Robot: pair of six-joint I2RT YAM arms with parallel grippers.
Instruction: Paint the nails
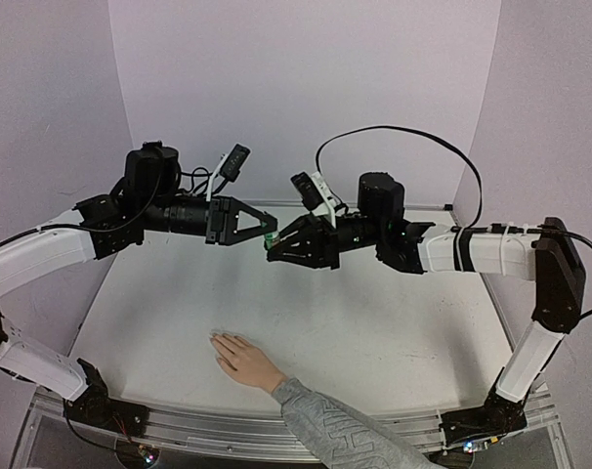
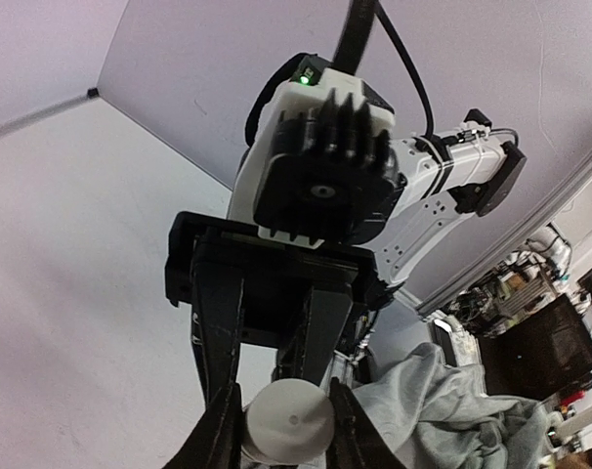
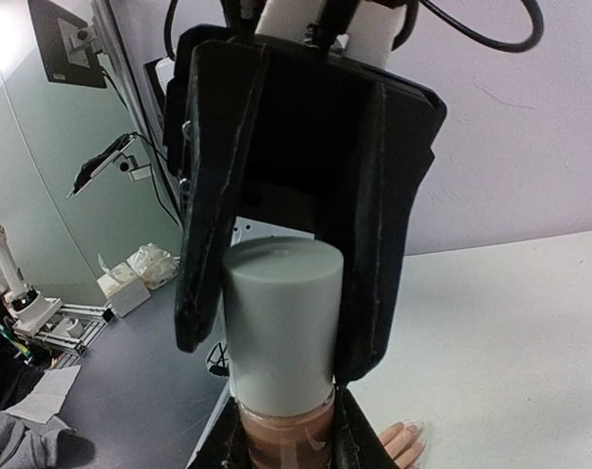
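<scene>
Little of the task looks done. The small glass bottle of pinkish-brown polish [image 3: 284, 437] is in the air above the far middle of the desk, with its pale grey cylindrical cap [image 3: 281, 313] still seated on it. The right gripper [image 1: 274, 246] has its jaws pinching the bottle's glass body. The left gripper [image 1: 265, 232] meets it nose to nose, with its jaws pressed against the 2 sides of the cap. I judge the step in hand to be opening the bottle.

The nails [image 1: 218, 340] belong to a light-skinned human hand [image 1: 242, 360] lying flat, palm down, near the front of the desk, well apart from both grippers. A grey patterned sleeve [image 1: 335, 425] covers the arm. The fingertips seen from the right wrist look pale and bare, though they are too small to be sure. Freeing the cap, bringing the brush down and coating every nail all appear to be left.

The matt white desk [image 1: 374, 322] has a metal rail [image 1: 228, 430] along its near edge. Plain pale lilac walls [image 1: 306, 78] close it on 3 sides. Beyond the enclosure, the wrist views show a crumpled grey cloth [image 2: 443, 401], a dark monitor [image 3: 66, 39] and cluttered benches.
</scene>
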